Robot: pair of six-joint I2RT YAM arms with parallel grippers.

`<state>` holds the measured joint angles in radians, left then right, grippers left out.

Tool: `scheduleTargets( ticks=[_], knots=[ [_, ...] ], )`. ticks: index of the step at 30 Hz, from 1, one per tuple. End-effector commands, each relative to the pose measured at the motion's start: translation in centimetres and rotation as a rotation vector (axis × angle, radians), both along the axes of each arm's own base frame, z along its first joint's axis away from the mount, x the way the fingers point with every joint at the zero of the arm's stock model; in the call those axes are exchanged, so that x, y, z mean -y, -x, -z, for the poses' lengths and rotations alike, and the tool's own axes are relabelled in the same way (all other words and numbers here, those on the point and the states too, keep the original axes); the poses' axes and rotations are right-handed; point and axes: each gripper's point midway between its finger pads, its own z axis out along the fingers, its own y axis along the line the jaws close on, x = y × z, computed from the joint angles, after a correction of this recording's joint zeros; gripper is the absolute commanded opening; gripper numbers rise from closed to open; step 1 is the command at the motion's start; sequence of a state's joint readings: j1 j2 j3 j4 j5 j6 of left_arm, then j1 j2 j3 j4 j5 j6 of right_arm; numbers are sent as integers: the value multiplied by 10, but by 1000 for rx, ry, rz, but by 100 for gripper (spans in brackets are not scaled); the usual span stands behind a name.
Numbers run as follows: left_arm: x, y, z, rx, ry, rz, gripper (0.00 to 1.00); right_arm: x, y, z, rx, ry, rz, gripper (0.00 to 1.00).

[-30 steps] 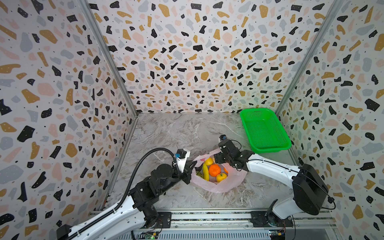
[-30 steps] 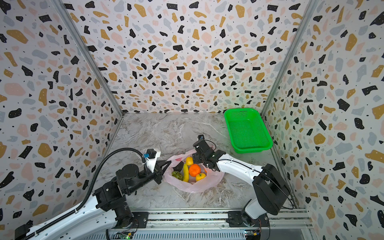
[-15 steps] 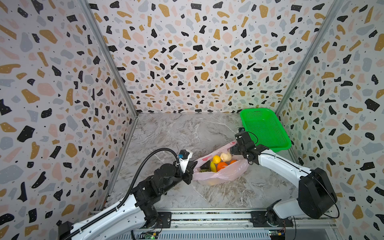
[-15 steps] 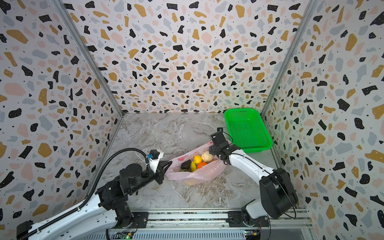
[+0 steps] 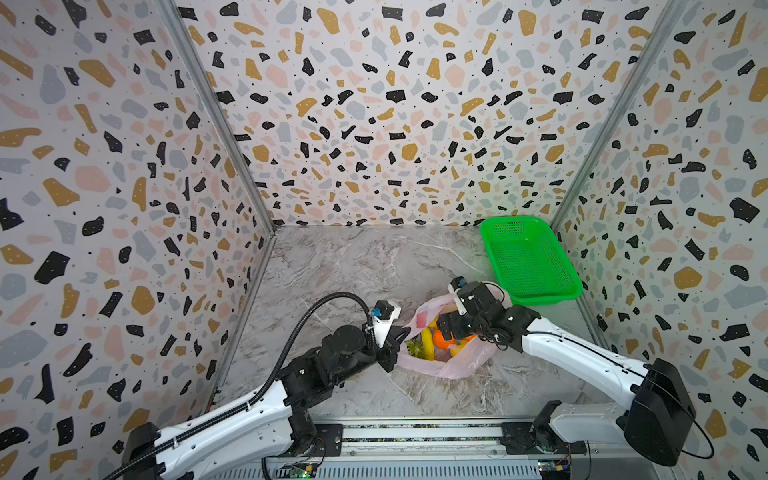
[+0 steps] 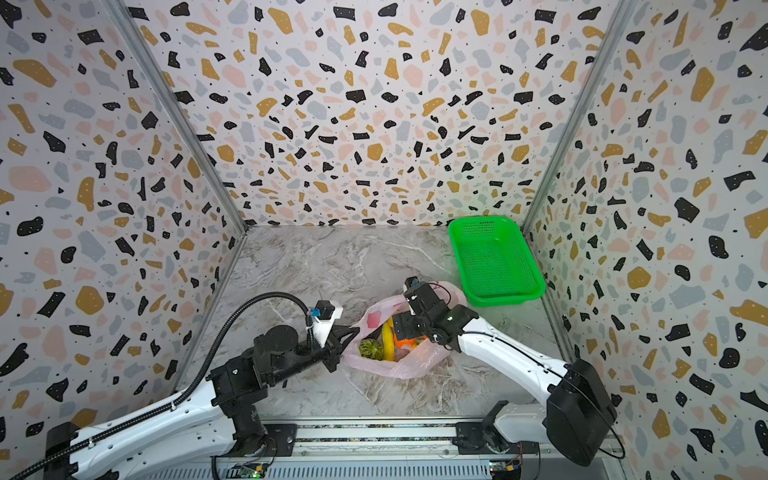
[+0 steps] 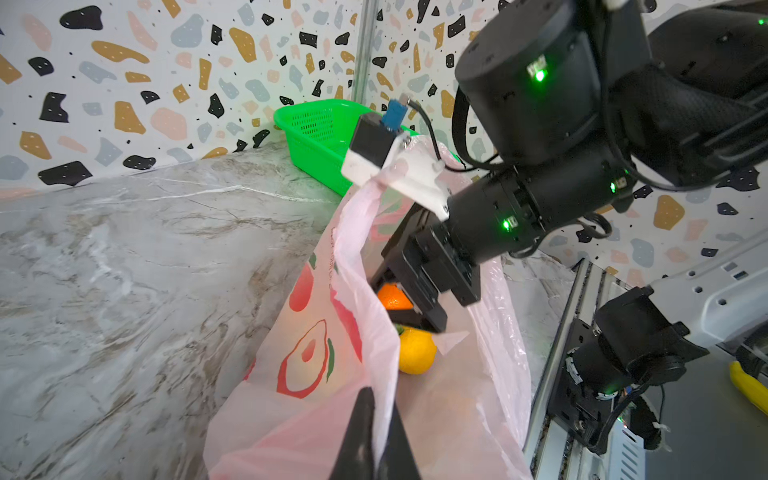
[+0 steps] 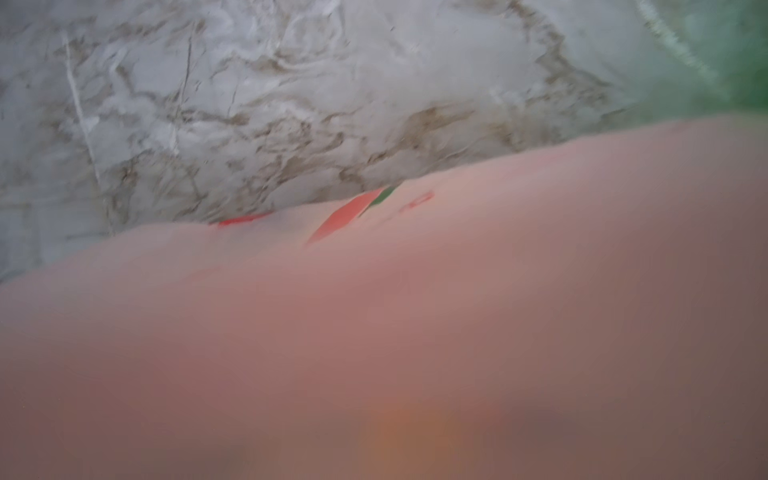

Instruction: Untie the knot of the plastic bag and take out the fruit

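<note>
At nine o'clock on the plastic bag [image 5: 461, 361], left gripper [image 5: 402, 334] pinches its rim; right gripper [image 5: 445, 332], from three o'clock, sits over fruit [image 5: 428, 343], spread unclear.

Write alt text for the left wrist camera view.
A thin translucent pink plastic bag with red fruit prints gapes open as the right arm's black tool reaches into its mouth above one round orange fruit and one round yellow fruit. The left tool pinches the bag's rim; a bright green perforated basket stands behind on the grey marbled tabletop.

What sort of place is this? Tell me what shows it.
Likely a robot test booth: terrazzo-print walls box in a marble-look tabletop, with two arms mounted on a front rail.
</note>
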<state>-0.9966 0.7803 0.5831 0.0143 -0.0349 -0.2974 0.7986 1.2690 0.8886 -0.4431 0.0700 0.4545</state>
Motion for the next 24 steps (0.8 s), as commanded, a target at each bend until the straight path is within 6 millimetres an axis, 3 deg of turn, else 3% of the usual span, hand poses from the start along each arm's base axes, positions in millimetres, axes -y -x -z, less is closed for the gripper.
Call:
scheduleTargets(
  ticks=[1, 7, 12, 14, 17, 21, 24],
  knots=[
    [6, 5, -24, 16, 94, 18, 0, 5, 39, 21, -99, 35, -19, 93],
    [-2, 9, -16, -23, 91, -14, 0, 14, 89, 41, -139, 83, -57, 93],
    [-5, 16, 15, -108, 19, -14, 0, 19, 118, 74, -213, 132, -109, 94],
    [-5, 20, 24, -132, -3, -9, 0, 12, 119, 72, -196, 134, -134, 94],
    [-6, 23, 28, -143, -45, -6, 0, -5, 106, 49, -115, 98, -161, 95],
    [-10, 18, 14, -93, -57, -30, 0, -37, 83, 22, -25, 22, -206, 95],
    [-10, 9, 2, -32, -76, -57, 0, -62, 77, 27, -46, -28, -252, 95]
  ],
)
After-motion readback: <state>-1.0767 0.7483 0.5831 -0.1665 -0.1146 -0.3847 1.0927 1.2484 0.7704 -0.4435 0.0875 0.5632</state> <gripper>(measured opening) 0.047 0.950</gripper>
